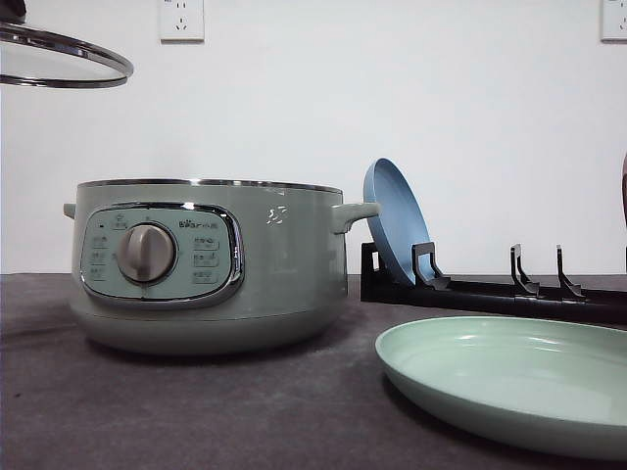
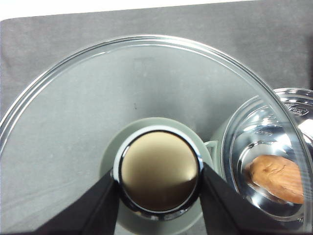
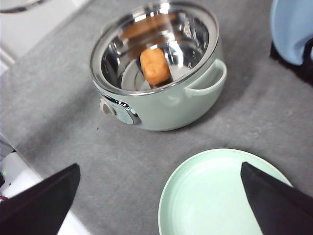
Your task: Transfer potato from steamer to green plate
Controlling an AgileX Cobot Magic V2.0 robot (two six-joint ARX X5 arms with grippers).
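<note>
Now the steamer (image 1: 206,264) sits uncovered on the dark grey table (image 1: 176,411), its dial (image 1: 146,254) facing the front camera. Its glass lid (image 1: 59,57) hangs in the air at about ten o'clock from the pot in the front view, held by the left gripper (image 2: 159,178), whose two black fingers (image 2: 98,205) pinch the round chrome knob (image 2: 159,171) from both sides. Seen from the right wrist, the potato (image 3: 155,65) lies on the shiny metal floor of the pot, close to its centre. The green plate (image 1: 514,377) rests flat on the table at roughly four o'clock from the steamer in the front view, apart from it. Behind it, a blue plate (image 1: 397,220) leans upright in a black rack (image 1: 500,289). The right gripper (image 3: 156,205) hovers above the green plate with its fingers (image 3: 41,200) spread wide, holding nothing.
</note>
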